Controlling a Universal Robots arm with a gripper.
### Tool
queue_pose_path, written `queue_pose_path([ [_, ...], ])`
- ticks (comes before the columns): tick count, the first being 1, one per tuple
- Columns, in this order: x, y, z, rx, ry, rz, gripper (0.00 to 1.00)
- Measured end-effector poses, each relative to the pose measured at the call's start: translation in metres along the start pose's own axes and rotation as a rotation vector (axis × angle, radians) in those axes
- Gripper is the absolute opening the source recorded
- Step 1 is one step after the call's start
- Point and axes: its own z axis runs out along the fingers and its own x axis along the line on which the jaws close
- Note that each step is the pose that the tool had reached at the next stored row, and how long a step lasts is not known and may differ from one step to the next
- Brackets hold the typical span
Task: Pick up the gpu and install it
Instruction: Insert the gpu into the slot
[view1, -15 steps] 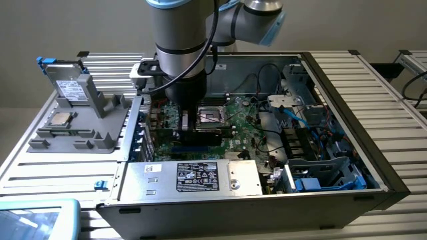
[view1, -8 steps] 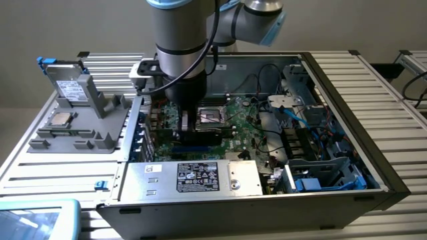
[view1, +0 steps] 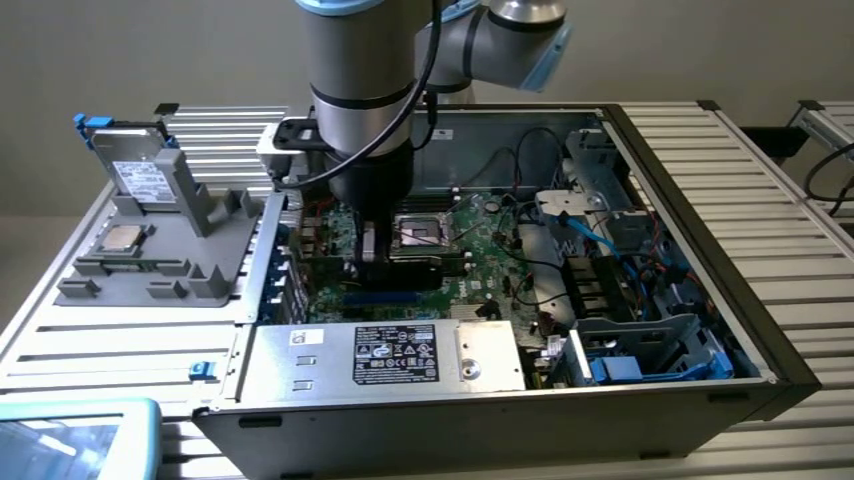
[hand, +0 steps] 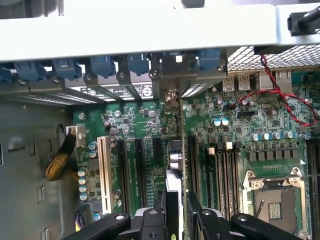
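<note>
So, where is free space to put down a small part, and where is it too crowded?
Free: the slatted table at the exterior view's right of the computer case, and the power supply top. Crowded: the motherboard under the tool, which grips the gpu edge-on, and the cabled drive bay. The grey holder keeps a drive.

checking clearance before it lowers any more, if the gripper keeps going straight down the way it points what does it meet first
Most likely the motherboard: the gripper holds the gpu edge-on above the expansion slots, so the card's edge would reach a slot first. Which slot is hard to judge.
</note>
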Motion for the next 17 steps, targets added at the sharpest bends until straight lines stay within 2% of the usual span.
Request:
queue_pose_path([
  [4,0.002,-0.0048,0.0018,-0.0058,-0.0191,0.0,0.28],
  [8,0.001,-0.007,0.0019,-0.0132,-0.0326,0.001,0.28],
  [11,0.001,-0.0077,-0.0012,-0.0195,-0.0345,0.001,0.28],
  [14,0.001,-0.0083,-0.0093,-0.0267,-0.0336,0.001,0.28],
  [17,0.0,-0.0118,-0.0099,-0.0356,-0.0317,0.002,0.27],
])
